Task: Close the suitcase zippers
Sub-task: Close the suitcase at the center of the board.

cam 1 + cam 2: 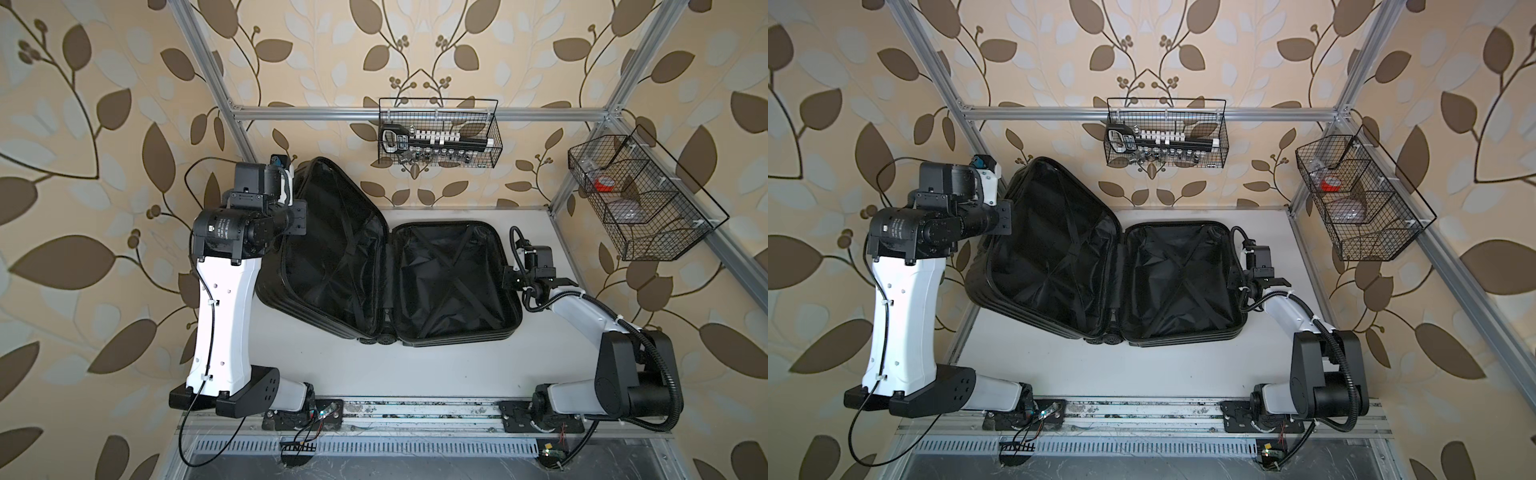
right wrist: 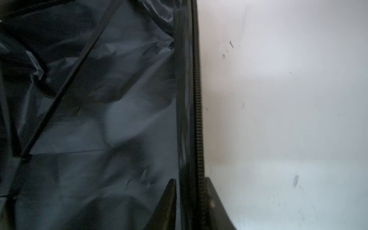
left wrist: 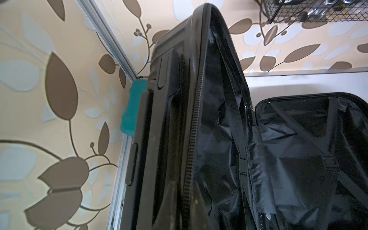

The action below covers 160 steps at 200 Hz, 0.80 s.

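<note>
The suitcase (image 1: 453, 282) lies wide open on the white table (image 1: 374, 374), its hinge running front to back in both top views and its wheels (image 1: 382, 338) at the near edge by that hinge. The right half (image 1: 1183, 282) sits flat on the tabletop with the black lining facing up. The left half (image 1: 332, 232) is tilted up off the table toward the left arm, and its far corner rises near the aluminium frame post (image 1: 241, 137). The left gripper (image 3: 185, 201) is clenched on the free rim of this raised half (its fingers are only blurred dark shapes in the wrist view, but they sit either side of the edge). The zippers (image 3: 196, 111) show as a toothed track running up the rim between them. The right gripper (image 2: 191, 199) straddles the outer rim of the flat half, one finger (image 2: 169, 201) inside against the lining and the other on the table side, pinching the edge. Bare table spreads broadly in front of the case up to the arm bases. A narrower strip lies behind the flat half, and a band on its right holds the right arm. A wire basket (image 1: 438, 133) hangs on the back rail and another (image 1: 640, 199) on the right frame, both well apart from the case.
</note>
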Motion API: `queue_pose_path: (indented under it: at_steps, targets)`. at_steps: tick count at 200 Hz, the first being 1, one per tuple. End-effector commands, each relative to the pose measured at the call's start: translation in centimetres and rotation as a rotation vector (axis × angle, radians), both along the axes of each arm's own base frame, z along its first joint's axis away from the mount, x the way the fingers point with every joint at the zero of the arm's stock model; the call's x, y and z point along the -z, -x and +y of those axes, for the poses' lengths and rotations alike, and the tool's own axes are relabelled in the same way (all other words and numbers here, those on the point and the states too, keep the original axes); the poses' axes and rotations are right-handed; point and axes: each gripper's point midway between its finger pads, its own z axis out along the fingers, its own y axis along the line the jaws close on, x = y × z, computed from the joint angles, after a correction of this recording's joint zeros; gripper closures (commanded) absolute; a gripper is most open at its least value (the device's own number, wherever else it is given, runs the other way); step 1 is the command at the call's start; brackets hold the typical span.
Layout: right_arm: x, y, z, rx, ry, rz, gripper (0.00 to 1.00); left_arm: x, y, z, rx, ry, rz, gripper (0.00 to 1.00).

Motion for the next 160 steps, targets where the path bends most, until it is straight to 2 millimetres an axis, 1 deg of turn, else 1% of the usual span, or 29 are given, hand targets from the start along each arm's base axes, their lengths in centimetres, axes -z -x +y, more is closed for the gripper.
queue_pose_path:
  at_steps: [1, 11, 12, 16, 37, 58, 86, 109, 128, 148, 160]
  targets:
    - [0.3, 0.2, 3.6, -0.08, -0.172, 0.009, 0.87, -9.6, 0.6, -4.7, 0.129, 0.152, -0.339, 1.0]
    - [0.4, 0.2, 4.1, -0.076, -0.212, 0.008, 0.89, -10.3, 0.9, -5.5, 0.142, 0.16, -0.356, 1.0]
    - [0.3, 0.1, 4.1, -0.075, -0.216, 0.006, 0.89, -10.0, 0.4, -5.7, 0.143, 0.156, -0.344, 1.0]
    - [0.3, 0.1, 4.5, -0.078, -0.232, 0.006, 0.9, -9.8, -0.1, -6.3, 0.146, 0.152, -0.335, 1.0]
    - [0.1, 0.1, 6.2, -0.083, -0.303, -0.008, 0.92, -10.3, -0.6, -8.7, 0.173, 0.123, -0.353, 1.0]
    - [-0.3, 0.0, 8.6, -0.102, -0.342, -0.024, 0.93, -10.5, -0.9, -11.6, 0.212, 0.094, -0.375, 0.99]
    - [-0.9, 0.1, 11.6, -0.104, -0.417, -0.048, 0.93, -10.3, -1.5, -15.4, 0.256, 0.066, -0.386, 0.99]
    - [-1.6, 0.3, 13.6, -0.102, -0.476, -0.077, 0.93, -9.5, -1.7, -18.9, 0.316, 0.04, -0.38, 0.94]
    - [-2.2, 0.5, 15.4, -0.114, -0.511, -0.094, 0.93, -8.6, -1.7, -21.9, 0.361, 0.018, -0.375, 0.93]
    - [-2.6, 0.7, 16.7, -0.126, -0.542, -0.103, 0.92, -7.4, -1.7, -24.6, 0.404, -0.003, -0.361, 0.91]
    - [-2.7, 0.9, 17.1, -0.129, -0.551, -0.106, 0.9, -6.7, -1.6, -26.1, 0.426, -0.009, -0.349, 0.89]
